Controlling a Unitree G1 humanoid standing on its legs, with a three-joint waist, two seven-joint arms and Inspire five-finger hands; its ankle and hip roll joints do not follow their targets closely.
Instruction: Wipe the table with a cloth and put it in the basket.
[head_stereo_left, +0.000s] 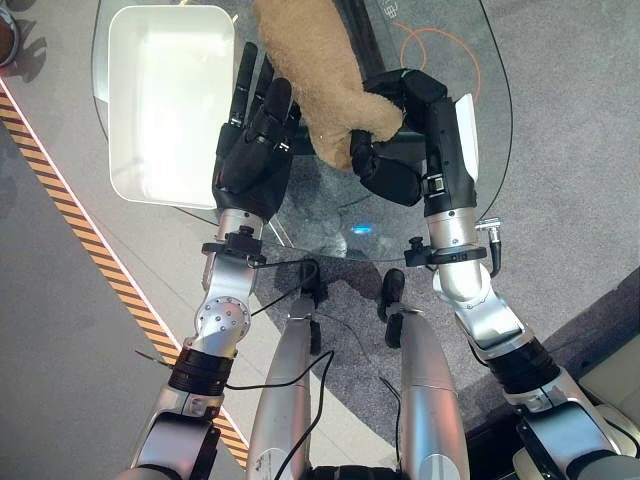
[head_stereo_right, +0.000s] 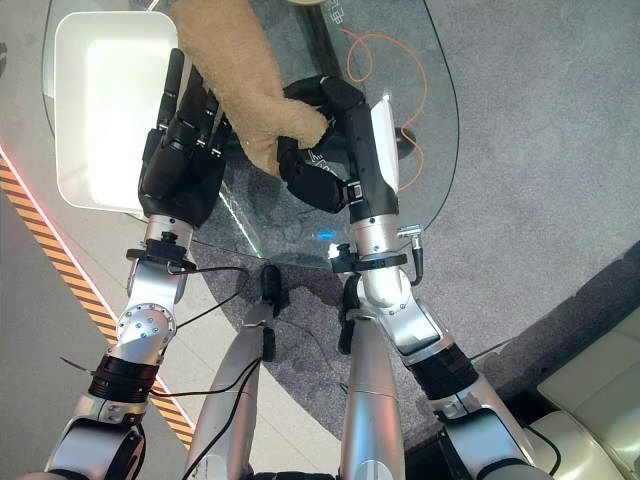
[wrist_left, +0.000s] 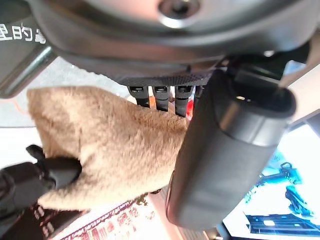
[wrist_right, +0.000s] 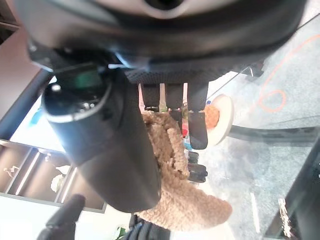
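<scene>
Tan fluffy cloth (head_stereo_left: 315, 75) hangs pinched at its near end in the right robot hand (head_stereo_left: 405, 140), fingers curled round it to carry it over the round glass surface (head_stereo_left: 440, 200). Left robot hand (head_stereo_left: 250, 150), fingers straight, rests just beside it, between cloth and white rectangular plastic basket (head_stereo_left: 165, 100), about to take the cloth from the right hand.
</scene>
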